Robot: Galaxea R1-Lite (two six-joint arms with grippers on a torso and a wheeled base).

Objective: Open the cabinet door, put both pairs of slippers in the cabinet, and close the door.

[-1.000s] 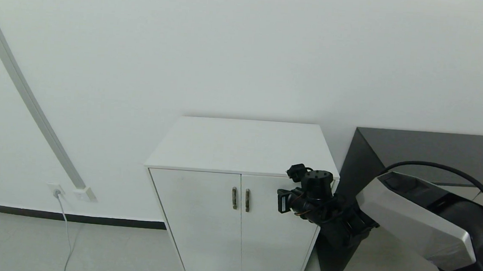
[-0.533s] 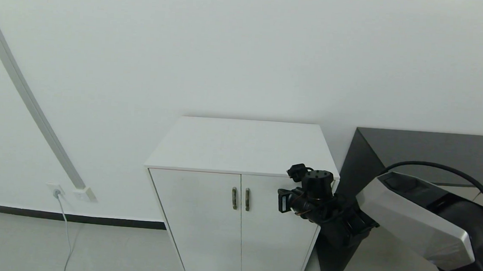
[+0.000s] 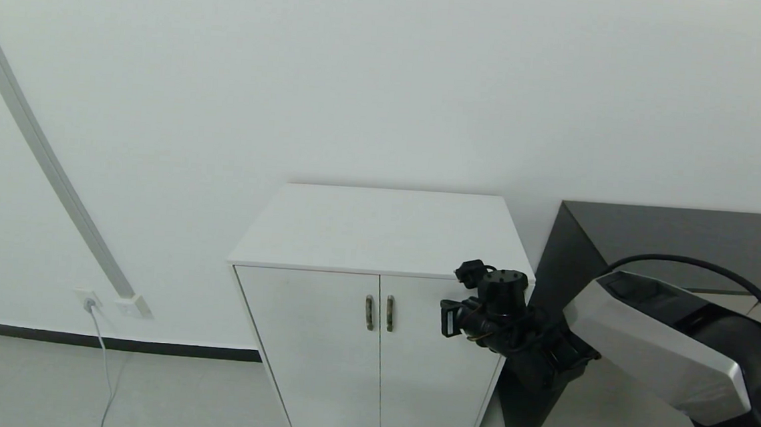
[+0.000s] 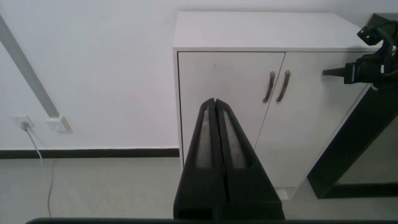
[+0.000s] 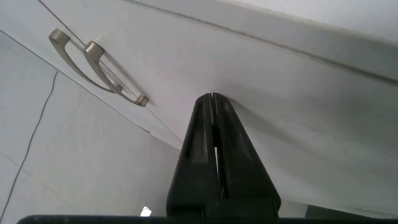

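your right gripper [image 3: 445,318], pinched together, hovers at cabinet [image 3: 379,233] right door [image 3: 432,384], near handles [image 3: 389,314]; both doors closed. your left gripper [image 4: 214,102], also pinched together, faces cabinet front, well apart.

The right arm [image 3: 659,347] has a silver-grey shell over black parts, with a thick black cable [image 3: 698,261] arching above. The left gripper [image 4: 214,102] and right gripper [image 5: 212,98] have long, tapered black fingers.
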